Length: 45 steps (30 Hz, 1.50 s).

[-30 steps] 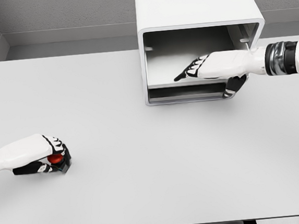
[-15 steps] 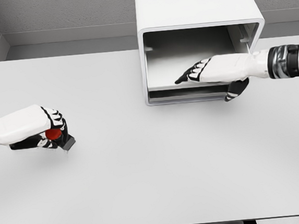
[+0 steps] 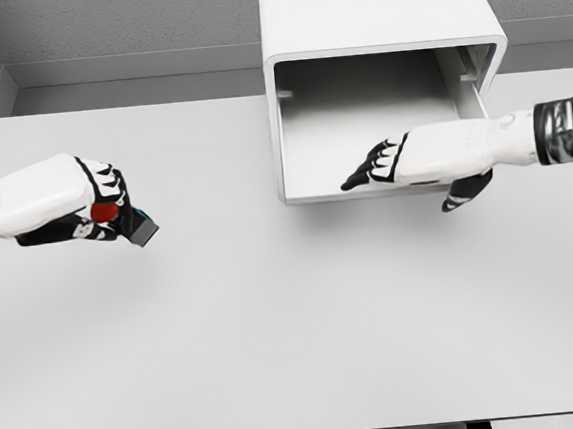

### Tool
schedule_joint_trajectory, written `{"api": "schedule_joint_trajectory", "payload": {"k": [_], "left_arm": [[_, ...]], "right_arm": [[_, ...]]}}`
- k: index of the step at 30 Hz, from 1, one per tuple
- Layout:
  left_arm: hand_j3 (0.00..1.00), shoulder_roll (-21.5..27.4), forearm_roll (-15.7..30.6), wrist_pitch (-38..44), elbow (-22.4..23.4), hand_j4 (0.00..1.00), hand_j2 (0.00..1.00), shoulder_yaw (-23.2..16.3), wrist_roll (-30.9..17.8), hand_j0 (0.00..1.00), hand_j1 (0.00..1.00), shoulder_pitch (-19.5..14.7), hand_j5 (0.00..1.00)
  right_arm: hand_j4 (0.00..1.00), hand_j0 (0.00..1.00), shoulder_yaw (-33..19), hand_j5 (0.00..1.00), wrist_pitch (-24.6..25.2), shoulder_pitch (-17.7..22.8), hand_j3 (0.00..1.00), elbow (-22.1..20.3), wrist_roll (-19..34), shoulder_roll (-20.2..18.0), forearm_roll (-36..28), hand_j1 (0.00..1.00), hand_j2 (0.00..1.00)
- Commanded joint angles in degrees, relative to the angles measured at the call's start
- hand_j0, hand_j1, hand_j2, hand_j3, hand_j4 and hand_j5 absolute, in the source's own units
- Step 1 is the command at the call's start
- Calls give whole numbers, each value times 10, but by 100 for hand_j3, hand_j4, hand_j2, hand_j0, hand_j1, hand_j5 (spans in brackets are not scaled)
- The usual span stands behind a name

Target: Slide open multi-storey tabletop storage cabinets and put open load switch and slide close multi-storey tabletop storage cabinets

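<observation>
**Drawer out, switch in left hand, off the surface**

Cabinet point(image 3: 380, 26): white box at the far edge of the tabletop point(image 3: 296, 324), right of centre, front facing the camera. Its drawer point(image 3: 360, 133) is slid out toward the near edge; front lip sits just past the cabinet's opening. Drawer floor is bare grey, nothing in it. Small rail fittings visible on the inner side walls, left and right. Can't tell how many tiers there are from this angle; only one cavity shows.

Right hand point(image 3: 412, 158): arm comes in from the right edge, hand at the drawer's front right corner. Four fingers point(image 3: 363, 173) lie extended and close together over the front lip, pointing left. Thumb point(image 3: 462, 191) hooks underneath/in front of the lip. So the lip is pinched between fingers above and thumb below.

Load switch point(image 3: 126, 220): small dark block with a red knob on top, near the left edge of the tabletop, about mid-depth. Tilted, one corner pointing down-right. A faint soft shadow lies below it, so it looks lifted clear, not resting.

Left hand point(image 3: 59, 199): arm enters from the left edge. Fingers curled tight around the switch, knuckles over the top, thumb underneath. Red knob shows between the fingertips and thumb; dark body sticks out to the right past the fingertips. Well apart from the cabinet.
</observation>
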Motion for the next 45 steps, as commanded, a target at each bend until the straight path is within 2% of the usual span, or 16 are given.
{"api": "schedule_joint_trajectory", "payload": {"k": [1,14,19,21,27,29,32,34,39,43,45], "left_arm": [[32,-7,4,1,0,32,32,-3,1,32,32,-1,32],[32,-56,3,1,0,32,32,-8,-3,32,32,-46,32],[32,-77,2,1,0,32,32,-17,-3,32,32,-76,32],[32,-92,2,1,0,32,32,-38,-4,32,32,-96,32],[32,-132,-5,1,0,32,32,-41,-8,32,32,-113,32],[32,-146,-6,1,0,32,32,-62,-10,32,32,-136,32],[32,-168,-11,1,0,32,32,-68,-19,32,32,-144,32],[32,-193,-19,1,0,32,32,-69,-26,32,32,-156,32],[32,-219,-19,1,0,32,32,-69,-28,32,32,-189,32],[32,-268,-45,1,1,32,32,-71,-39,32,32,-202,32],[32,-277,-49,1,2,32,32,-86,-39,32,32,-215,32]], "right_arm": [[100,100,10,100,-36,0,100,-5,5,-6,7,100,100],[100,100,7,100,-50,4,100,-7,5,-27,0,100,100],[100,100,-1,100,-50,-6,100,-8,5,-45,-60,100,100],[100,100,-9,100,-50,-5,100,-8,5,-54,-79,100,100],[100,100,-18,100,-50,-5,100,-8,5,-98,-150,100,100],[100,100,-25,100,-50,-6,100,-8,5,-115,-173,100,100],[100,100,-40,100,-50,-6,100,-8,5,-130,-202,100,100],[100,100,-47,100,-50,-7,100,-8,5,-143,-207,100,100],[100,100,-46,100,-50,-6,100,-6,5,-159,-223,100,100],[100,100,-43,100,-50,-3,100,-6,5,-156,-221,100,100],[100,100,-41,100,-50,-1,100,-4,5,-159,-216,100,100]]}}
